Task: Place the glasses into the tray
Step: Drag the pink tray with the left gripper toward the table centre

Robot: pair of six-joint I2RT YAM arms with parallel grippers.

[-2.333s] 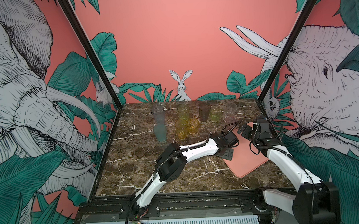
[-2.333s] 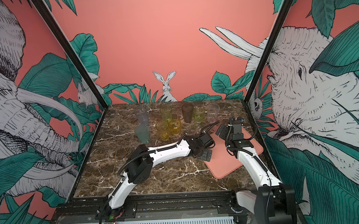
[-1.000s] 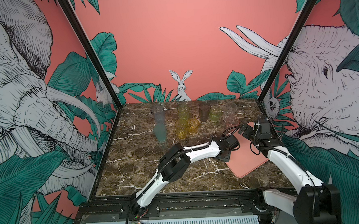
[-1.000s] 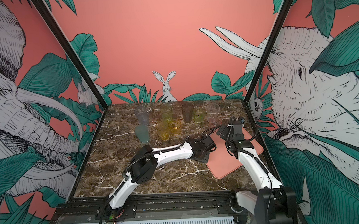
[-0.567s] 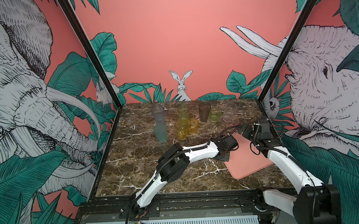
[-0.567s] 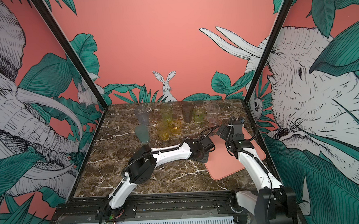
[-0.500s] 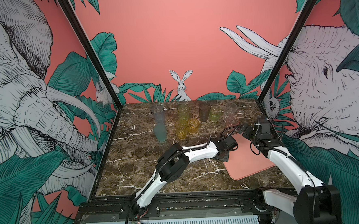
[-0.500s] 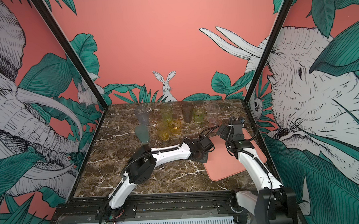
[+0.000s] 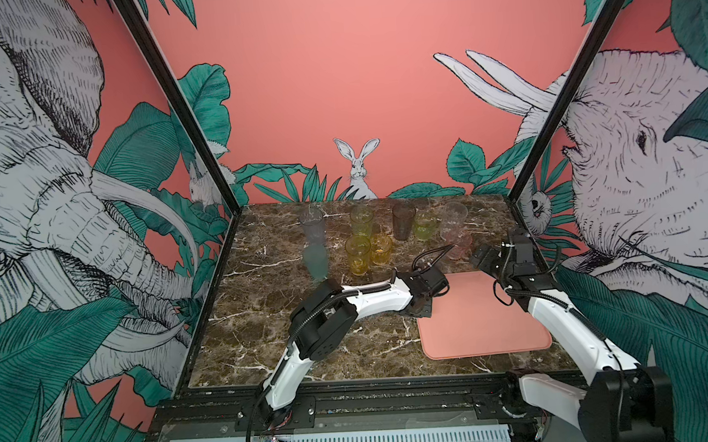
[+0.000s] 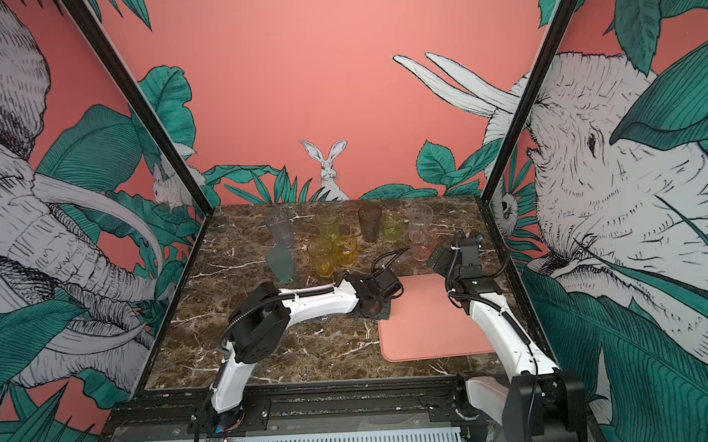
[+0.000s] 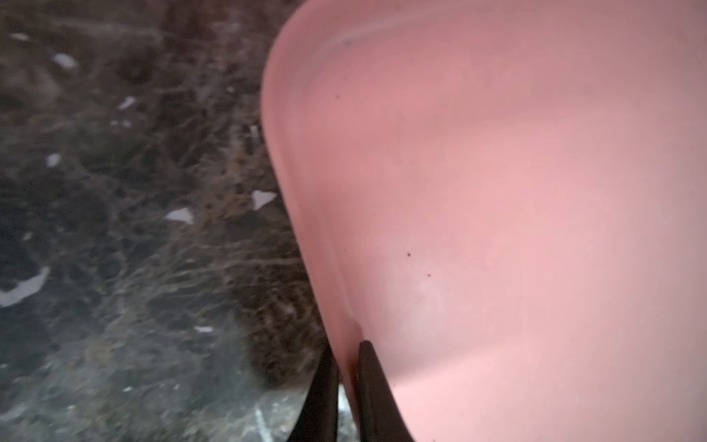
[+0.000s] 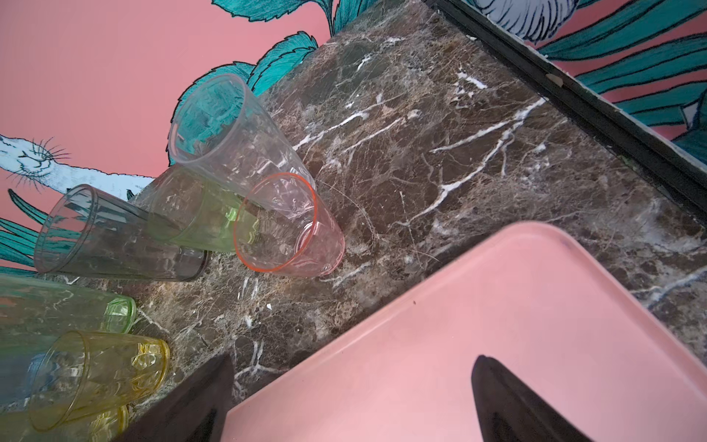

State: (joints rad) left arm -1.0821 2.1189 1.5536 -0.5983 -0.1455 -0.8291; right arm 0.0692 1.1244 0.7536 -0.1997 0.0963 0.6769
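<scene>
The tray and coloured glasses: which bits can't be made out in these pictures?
Marble table: blurred in the left wrist view.
Tall green glass: cut off by the right wrist view's edge.
Glasses: too small in both top views to tell which touch.

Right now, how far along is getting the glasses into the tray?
Done: nothing; the flat salmon-pink tray is empty. In hand: the left pincer is shut on its rim; the right pincer hangs open, empty. Left: all nine translucent tinted tumblers, standing on the brown marble tabletop.
</scene>
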